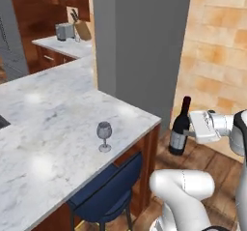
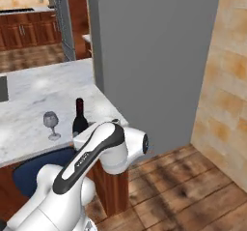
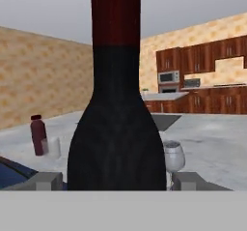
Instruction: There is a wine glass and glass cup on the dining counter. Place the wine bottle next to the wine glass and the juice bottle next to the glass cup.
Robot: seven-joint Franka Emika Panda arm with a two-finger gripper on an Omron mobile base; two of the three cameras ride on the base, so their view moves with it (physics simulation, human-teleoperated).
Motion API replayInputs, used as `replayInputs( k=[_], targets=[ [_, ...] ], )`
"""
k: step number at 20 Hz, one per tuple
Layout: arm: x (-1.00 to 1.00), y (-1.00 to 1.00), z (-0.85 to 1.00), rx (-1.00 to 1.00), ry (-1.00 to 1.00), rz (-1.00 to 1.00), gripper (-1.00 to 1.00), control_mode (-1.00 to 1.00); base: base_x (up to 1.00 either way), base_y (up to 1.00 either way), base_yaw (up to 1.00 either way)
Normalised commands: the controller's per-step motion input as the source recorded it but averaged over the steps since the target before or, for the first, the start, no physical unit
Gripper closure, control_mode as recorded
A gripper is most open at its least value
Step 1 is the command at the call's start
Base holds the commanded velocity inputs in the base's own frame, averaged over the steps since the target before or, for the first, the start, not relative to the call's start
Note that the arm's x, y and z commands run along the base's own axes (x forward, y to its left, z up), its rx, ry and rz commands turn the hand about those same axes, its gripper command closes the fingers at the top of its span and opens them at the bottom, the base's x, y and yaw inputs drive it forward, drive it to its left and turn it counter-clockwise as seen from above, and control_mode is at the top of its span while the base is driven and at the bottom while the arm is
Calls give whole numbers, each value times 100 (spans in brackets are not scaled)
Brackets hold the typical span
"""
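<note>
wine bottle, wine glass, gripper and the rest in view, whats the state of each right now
wine bottle: upright, held off the counter's end, over the wood floor
gripper: shut on the wine bottle
wine glass: upright, empty, standing on the dining counter
juice bottle: upright, capped, on the counter
glass cup: upright, beside the juice bottle
blue chair: tucked under the counter edge

No writing can be read, even on the wine bottle [image 1: 179, 131].

In my gripper [image 1: 189, 130] the bottle [image 1: 179, 127] hangs upright off the counter's [image 1: 58, 128] corner, over the floor [image 1: 212, 162]. The wine glass [image 1: 103, 136] stands on the counter near its edge, above a chair [image 1: 108, 191]. Farther along the counter, a juice bottle [image 3: 38, 135] stands just beside the cup [image 3: 53, 147].
</note>
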Motion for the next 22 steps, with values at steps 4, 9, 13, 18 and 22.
replayInputs(
  k=[4, 9, 13, 18, 22],
  targets=[
    [0, 0, 0, 0, 0, 0, 100, 100, 42, -10, 56],
    [0, 0, 0, 0, 0, 0, 100, 100, 27, -29, 38],
    [0, 0, 0, 0, 0, 0, 100, 100, 20, -41, 26],
    [0, 0, 0, 0, 0, 0, 100, 100, 23, -35, 31],
    [0, 0, 0, 0, 0, 0, 100, 100, 23, -34, 33]
  ],
)
